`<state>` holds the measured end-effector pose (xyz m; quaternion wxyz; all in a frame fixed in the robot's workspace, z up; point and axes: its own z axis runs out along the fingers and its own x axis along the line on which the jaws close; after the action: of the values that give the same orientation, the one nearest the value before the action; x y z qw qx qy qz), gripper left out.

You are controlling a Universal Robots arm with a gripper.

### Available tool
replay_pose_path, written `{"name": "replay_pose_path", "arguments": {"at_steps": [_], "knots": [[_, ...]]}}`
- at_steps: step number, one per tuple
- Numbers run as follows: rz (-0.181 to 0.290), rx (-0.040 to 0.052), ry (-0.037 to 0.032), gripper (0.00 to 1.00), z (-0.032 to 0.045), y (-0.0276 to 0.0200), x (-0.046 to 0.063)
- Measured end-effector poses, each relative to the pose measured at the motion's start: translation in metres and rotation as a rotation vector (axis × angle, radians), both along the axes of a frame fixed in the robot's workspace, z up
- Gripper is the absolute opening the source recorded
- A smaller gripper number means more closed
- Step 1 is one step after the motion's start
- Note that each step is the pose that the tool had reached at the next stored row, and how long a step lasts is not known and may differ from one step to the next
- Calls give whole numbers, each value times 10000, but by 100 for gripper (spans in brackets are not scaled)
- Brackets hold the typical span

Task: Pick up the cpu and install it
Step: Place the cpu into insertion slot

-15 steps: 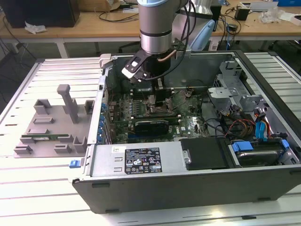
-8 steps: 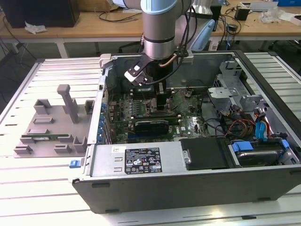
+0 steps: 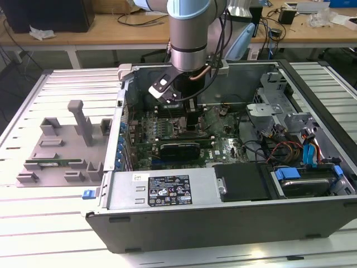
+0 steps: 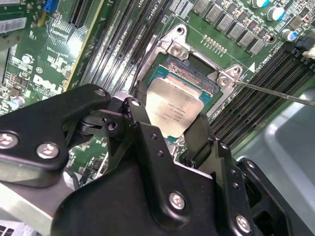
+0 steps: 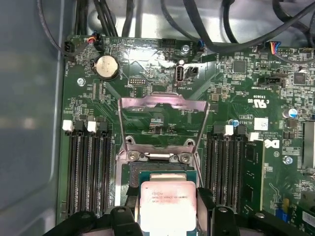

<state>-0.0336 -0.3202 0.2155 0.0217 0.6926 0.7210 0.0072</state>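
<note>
The cpu (image 4: 172,109) (image 5: 167,202), a small square chip with a silver-grey metal top, sits low over the dark socket (image 4: 194,69) (image 5: 162,173) on the green motherboard. My gripper (image 4: 167,119) (image 5: 167,209) is shut on it, with one black finger (image 4: 134,112) on one edge and the other against the opposite edge. I cannot tell whether the chip rests in the socket or hangs just above it. The socket's metal lid (image 5: 162,115) stands open. In the exterior view the gripper (image 3: 189,120) reaches down into the open computer case (image 3: 167,192).
Black memory slots (image 5: 88,167) flank the socket on both sides. A thin metal lever (image 4: 275,93) sticks out beside it. Cables (image 3: 290,148) and a drive bay fill the case's right part in the exterior view. A grey fixture plate (image 3: 61,145) lies at the exterior view's left.
</note>
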Motion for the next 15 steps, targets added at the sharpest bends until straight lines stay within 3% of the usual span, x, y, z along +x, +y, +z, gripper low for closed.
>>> {"name": "replay_pose_path", "arguments": {"at_steps": [8,10,15], "knots": [[-1,2,0,55,-64,40,0],[-314,1,1,55,-116,41,-5],[-319,0,1,55,-139,47,-17]]}}
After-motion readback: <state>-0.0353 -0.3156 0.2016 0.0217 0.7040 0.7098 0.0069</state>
